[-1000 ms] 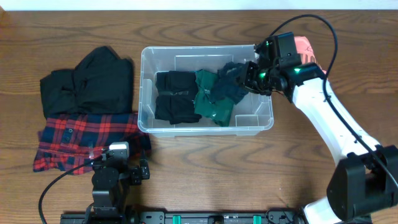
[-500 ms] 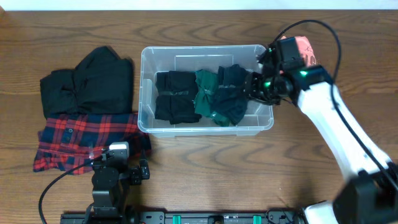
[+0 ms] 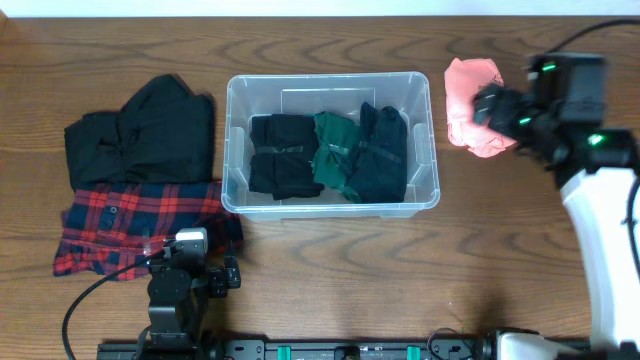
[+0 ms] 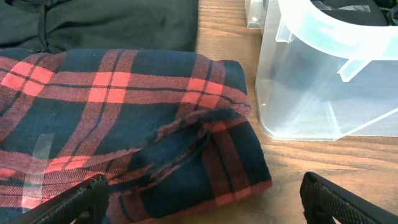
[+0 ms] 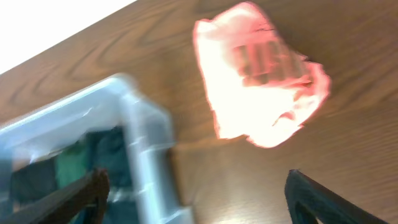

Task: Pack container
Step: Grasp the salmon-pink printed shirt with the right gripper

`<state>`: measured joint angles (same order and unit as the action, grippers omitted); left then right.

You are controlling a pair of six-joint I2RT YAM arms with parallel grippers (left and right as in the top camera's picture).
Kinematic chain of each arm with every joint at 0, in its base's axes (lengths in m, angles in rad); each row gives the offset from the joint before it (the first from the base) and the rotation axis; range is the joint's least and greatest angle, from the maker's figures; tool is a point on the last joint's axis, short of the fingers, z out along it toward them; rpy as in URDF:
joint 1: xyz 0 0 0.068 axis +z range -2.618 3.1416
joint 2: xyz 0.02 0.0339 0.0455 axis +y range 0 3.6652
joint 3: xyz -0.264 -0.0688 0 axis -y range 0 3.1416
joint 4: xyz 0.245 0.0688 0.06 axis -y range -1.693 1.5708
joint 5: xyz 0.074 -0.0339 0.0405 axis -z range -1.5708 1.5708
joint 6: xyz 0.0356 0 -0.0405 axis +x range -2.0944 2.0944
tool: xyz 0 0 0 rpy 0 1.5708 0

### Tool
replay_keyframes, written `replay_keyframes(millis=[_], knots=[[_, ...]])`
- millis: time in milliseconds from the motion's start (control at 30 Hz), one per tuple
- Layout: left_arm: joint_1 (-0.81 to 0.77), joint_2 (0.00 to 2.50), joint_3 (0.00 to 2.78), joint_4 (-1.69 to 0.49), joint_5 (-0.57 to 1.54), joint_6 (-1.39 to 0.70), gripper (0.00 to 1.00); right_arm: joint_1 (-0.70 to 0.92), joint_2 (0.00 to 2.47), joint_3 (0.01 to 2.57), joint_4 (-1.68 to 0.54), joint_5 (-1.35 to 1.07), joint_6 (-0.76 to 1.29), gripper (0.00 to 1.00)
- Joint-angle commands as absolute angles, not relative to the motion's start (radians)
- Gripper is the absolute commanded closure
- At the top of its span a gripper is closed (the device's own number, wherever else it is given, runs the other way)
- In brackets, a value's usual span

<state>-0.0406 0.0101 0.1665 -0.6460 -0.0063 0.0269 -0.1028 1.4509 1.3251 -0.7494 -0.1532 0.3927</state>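
The large rectangular clear plastic container sits mid-tabletop with its long axis running from the robot's left to its right, open side up. Three folded garments lie side by side in it: black, green and dark navy. Each runs across the container's short dimension. Just off the container's right end wall, apart from it, lies a crumpled salmon-pink cloth. It seems a little longer parallel to that end wall than across it, though part of it is hidden under the arm. The right pincer hangs on the far side of this cloth from the container, its fingers spread wide and holding nothing, with the cloth ahead of it and the container's corner beyond. The left pincer, also wide open and empty, rests low over a red-and-navy plaid shirt off the container's left end, beside a black garment. The right arm is clearly the nearer to the pink cloth. A carry from there would likely run leftward over the end wall, towards the narrow bare strip beside the navy garment.
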Motion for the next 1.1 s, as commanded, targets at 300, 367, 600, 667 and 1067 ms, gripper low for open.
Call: replay_keyframes(millis=[300, 367, 600, 667, 1067], knots=[[-0.036, 0.004, 0.154, -0.642, -0.011, 0.033, 0.02, -0.436, 1.943, 1.326, -0.454, -0.571, 0.348, 0.13], [-0.036, 0.004, 0.154, -0.642, -0.011, 0.033, 0.02, -0.437, 2.000, 1.326, -0.354, -0.613, 0.310, 0.13], [-0.036, 0.004, 0.154, -0.642, -0.011, 0.033, 0.02, -0.424, 2.128, 1.327, -0.194, -0.622, 0.373, 0.13], [-0.036, 0.004, 0.154, -0.642, -0.011, 0.033, 0.02, -0.417, 2.154, 1.327, -0.173, -0.629, 0.395, 0.13], [-0.036, 0.004, 0.154, -0.642, -0.011, 0.033, 0.02, -0.324, 2.210, 1.327, -0.271, -0.546, 0.406, 0.55]])
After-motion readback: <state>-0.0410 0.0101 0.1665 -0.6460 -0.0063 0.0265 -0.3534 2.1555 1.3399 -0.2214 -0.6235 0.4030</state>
